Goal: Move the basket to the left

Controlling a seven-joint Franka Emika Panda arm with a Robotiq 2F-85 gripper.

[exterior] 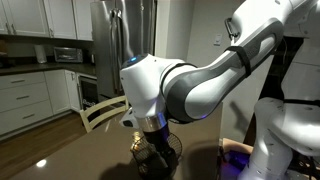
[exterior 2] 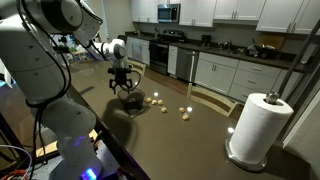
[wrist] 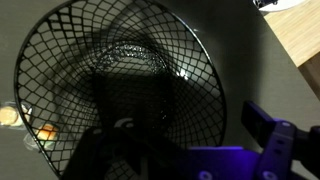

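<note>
Dark kitchen table (exterior 2: 190, 140) in an exterior view. A round basket (exterior 2: 128, 97) of dark wire mesh sits directly under the robot's gripper (exterior 2: 122, 82), toward 8 o'clock in the frame. The jaws are wide apart, not clamped on the rim. Small yellowish objects (exterior 2: 156, 100) lie near the basket at its 3 o'clock. A paper towel roll (exterior 2: 262, 122) stands well apart at 4 o'clock. In the wrist view the mesh bowl fills most of the frame.
</note>
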